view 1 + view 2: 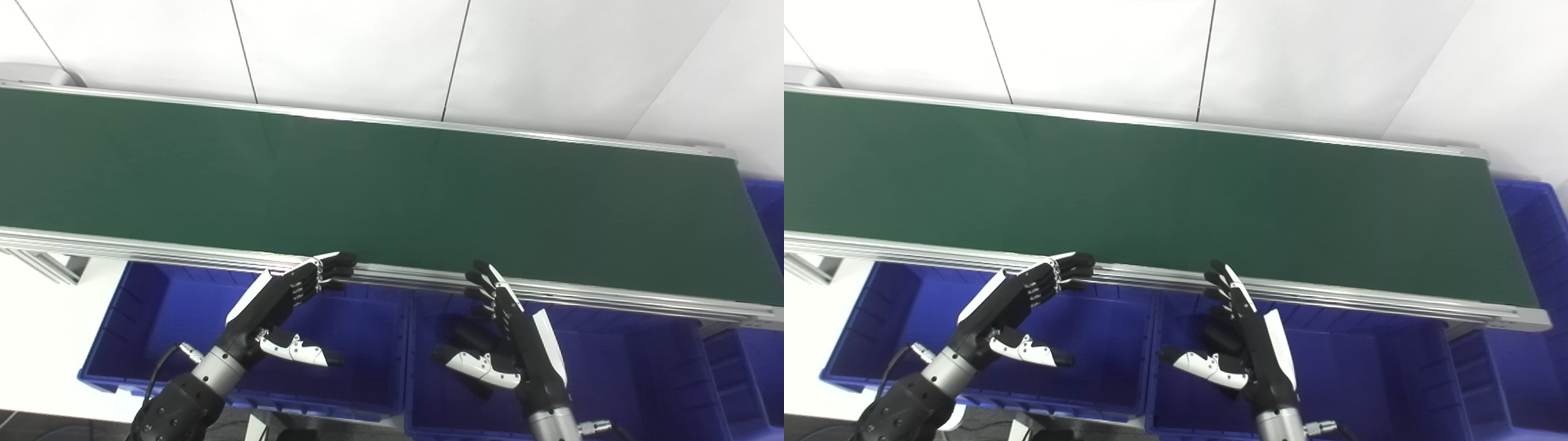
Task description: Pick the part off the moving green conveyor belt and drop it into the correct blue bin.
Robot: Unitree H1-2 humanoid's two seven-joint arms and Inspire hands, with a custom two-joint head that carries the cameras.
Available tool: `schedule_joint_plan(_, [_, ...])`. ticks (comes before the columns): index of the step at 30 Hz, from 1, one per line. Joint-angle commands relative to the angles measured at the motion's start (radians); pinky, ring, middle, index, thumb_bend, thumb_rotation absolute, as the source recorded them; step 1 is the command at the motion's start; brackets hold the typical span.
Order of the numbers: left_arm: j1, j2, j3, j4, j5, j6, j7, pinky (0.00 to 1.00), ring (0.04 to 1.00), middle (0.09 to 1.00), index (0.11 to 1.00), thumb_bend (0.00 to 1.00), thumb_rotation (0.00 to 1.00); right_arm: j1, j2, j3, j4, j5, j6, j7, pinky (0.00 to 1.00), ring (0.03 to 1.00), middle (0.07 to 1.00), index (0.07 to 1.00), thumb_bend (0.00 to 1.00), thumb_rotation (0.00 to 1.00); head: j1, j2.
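Observation:
The green conveyor belt (392,190) runs across the view, and no part shows anywhere on it. My left hand (278,300) hovers open over the left blue bin (141,318), fingertips level with the belt's near rail, thumb spread inward. Over the middle blue bin (612,373) my right hand (508,331) is open too, fingers pointing up toward the rail, thumb stretched left. Neither hand holds anything.
The belt's aluminium near rail (551,291) lies just beyond both hands. A third blue bin (765,202) stands past the belt's right end, and another bin section (744,367) shows at lower right. White wall panels rise behind the belt.

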Motion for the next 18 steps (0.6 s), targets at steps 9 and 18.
schedule_joint_plan(9, [0.002,-0.027,0.019,0.006,-0.025,-0.052,0.023,0.80,0.861,0.876,0.848,0.88,0.20,0.010,0.002,-0.004,0.020,0.103,-0.113,-0.037,0.79,0.830,0.867,0.928,0.88,0.38,0.024,-0.043])
schedule_joint_plan(18, [0.006,-0.047,0.028,0.034,-0.050,-0.086,0.014,0.80,0.868,0.883,0.849,0.87,0.20,0.017,0.015,-0.004,0.067,0.109,-0.187,-0.067,0.85,0.848,0.873,0.911,0.89,0.34,0.025,-0.089])
